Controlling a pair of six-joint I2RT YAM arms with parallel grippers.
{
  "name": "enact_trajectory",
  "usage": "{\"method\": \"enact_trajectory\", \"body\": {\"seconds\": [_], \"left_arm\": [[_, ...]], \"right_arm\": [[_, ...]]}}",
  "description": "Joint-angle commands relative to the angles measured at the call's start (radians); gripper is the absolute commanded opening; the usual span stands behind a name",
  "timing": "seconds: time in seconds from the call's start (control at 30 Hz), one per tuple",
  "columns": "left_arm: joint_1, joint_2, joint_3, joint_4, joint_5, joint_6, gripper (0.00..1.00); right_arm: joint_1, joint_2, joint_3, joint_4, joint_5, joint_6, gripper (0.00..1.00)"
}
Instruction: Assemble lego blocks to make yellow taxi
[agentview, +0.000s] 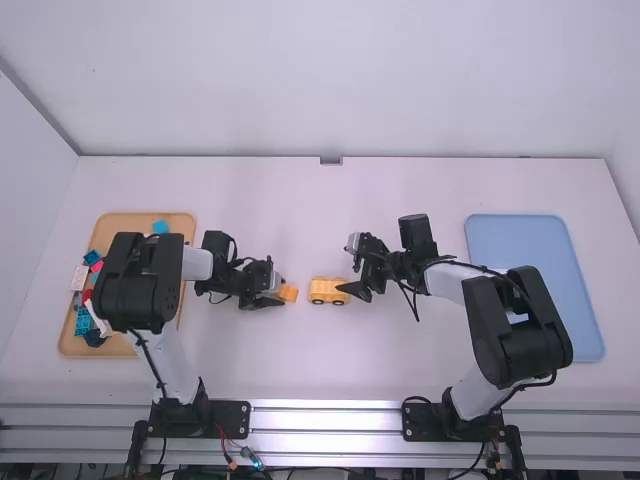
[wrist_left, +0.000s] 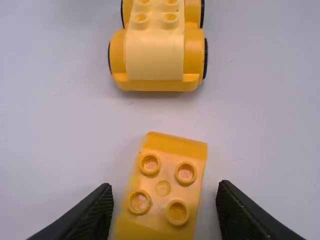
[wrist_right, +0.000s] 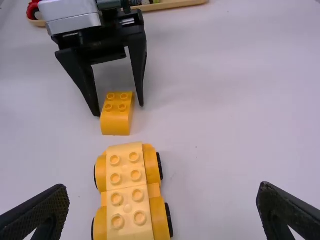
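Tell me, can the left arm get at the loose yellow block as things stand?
Probably yes: the left gripper is open with one finger on either side of the block, nothing else between, and the car sits clear of both fingers.

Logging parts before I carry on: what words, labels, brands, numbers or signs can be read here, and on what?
None can be read.
Loose yellow block: faint marks on its studs, too small to read.
Yellow car base: no readable text.
Blue tray: no readable text.
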Motion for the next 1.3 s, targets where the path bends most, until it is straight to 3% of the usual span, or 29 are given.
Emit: {"method": "enact_trajectory", "body": {"seconds": [0.0,0.1,0.3,0.67,0.97,1.13,1.27], "left_arm": [[-0.001,0.015,0.008,-0.002,0.006,0.010,0.49],[-0.001,0.015,0.005,-0.006,-0.002,0.061,0.38],[-0.001,0.015,0.003,-0.006,-0.001,0.053,0.41],[-0.001,0.014,0.005,0.035,0.007,0.051,0.28],[-0.008,-0.037,0.050,0.018,0.006,-0.133,0.23],[-0.039,-0.108,0.050,-0.032,0.006,-0.133,0.22],[-0.064,-0.184,0.050,-0.091,-0.005,-0.161,0.20]], "right_arm": [[-0.002,-0.006,0.017,0.000,-0.021,0.007,0.99],[0.000,-0.006,0.019,0.006,-0.025,0.008,0.99],[-0.001,-0.006,0.018,0.017,-0.025,0.008,0.99],[-0.002,-0.006,0.018,0.027,-0.021,0.058,0.99],[0.013,0.013,0.015,-0.078,0.053,-0.084,0.99],[0.011,0.093,-0.006,0.027,0.022,-0.082,0.99],[0.011,0.201,-0.049,0.187,-0.095,-0.146,0.99]]}}
